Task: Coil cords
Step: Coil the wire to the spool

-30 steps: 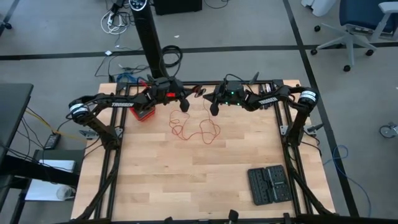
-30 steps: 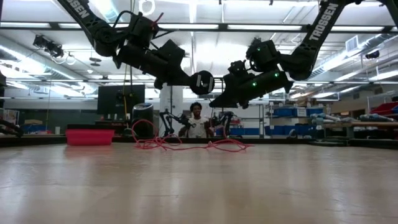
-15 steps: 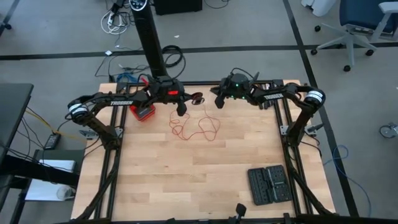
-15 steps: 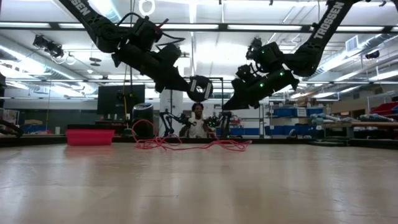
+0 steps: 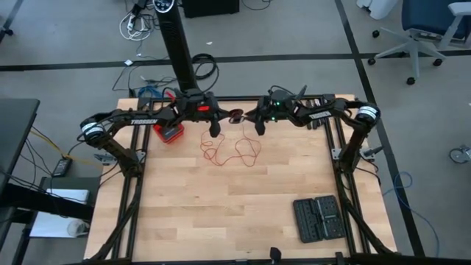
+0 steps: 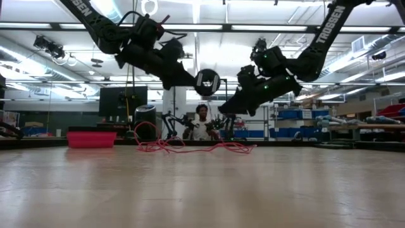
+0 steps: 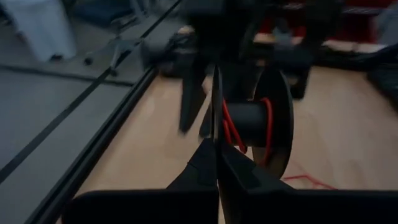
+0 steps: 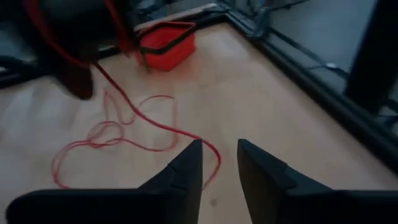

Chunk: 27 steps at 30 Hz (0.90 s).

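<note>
Both arms are raised over the far half of the table (image 5: 243,199), their tips near each other at the middle.

Left gripper (image 5: 215,129): fingers pressed together on the rim of a dark spool (image 7: 264,124). A few turns of the red wire (image 5: 232,151) are wound on the hub, seen in the left wrist view. In the low view the spool (image 6: 207,82) hangs in the air, clear of the wood.

Right gripper (image 5: 260,126): fingers (image 8: 186,168) spread apart with nothing between them; bare wood shows through the gap. It hovers just beside the spool, on its right.

Wire: most of it lies loose in irregular loops on the table, below and between the two grippers. One strand rises from the heap up to the spool. The heap has no clear long axis; the rising strand runs steeply upward toward the left gripper.

Judgement: the right gripper is the free one and sits above the right part of the heap, so the wire lies down and slightly left of its fingers. It must drop to reach the slack.

Red box (image 5: 170,133) stands at the far left, well apart from the wire.
</note>
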Tool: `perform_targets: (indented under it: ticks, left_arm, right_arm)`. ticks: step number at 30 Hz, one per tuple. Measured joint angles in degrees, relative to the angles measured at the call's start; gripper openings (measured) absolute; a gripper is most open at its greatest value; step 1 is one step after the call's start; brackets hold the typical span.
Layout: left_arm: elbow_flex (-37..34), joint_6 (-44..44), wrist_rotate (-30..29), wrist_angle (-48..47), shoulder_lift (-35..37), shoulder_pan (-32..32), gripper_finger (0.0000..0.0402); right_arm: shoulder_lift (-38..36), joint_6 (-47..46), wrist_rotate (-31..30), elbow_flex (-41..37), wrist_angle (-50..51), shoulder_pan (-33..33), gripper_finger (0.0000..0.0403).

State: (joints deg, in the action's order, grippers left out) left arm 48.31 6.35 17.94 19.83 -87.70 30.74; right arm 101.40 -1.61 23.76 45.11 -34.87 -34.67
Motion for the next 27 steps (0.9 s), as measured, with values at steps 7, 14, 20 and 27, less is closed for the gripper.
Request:
perform_targets:
  ticks: [7,14,20,27]
  left_arm:
    - [-0.09,1.09,2.90,2.05,-0.02,-0.04,0.0000]
    - [-0.11,0.80,4.68,4.92,-0.02,-0.04,0.0000]
    - [-0.11,0.85,4.67,5.55,-0.02,-0.04,0.0000]
    - [-0.11,0.89,4.67,7.47,-0.05,-0.06,0.0000]
  right_arm:
    - [3.68,1.51,2.06,0.02,-3.60,1.28,0.0126]
    - [7.13,-0.82,4.85,0.13,-9.84,1.67,0.0125]
    - [7.27,-0.30,4.95,0.13,-10.43,1.66,0.0125]
    - [7.27,1.29,4.31,0.13,-10.81,1.68,0.0122]
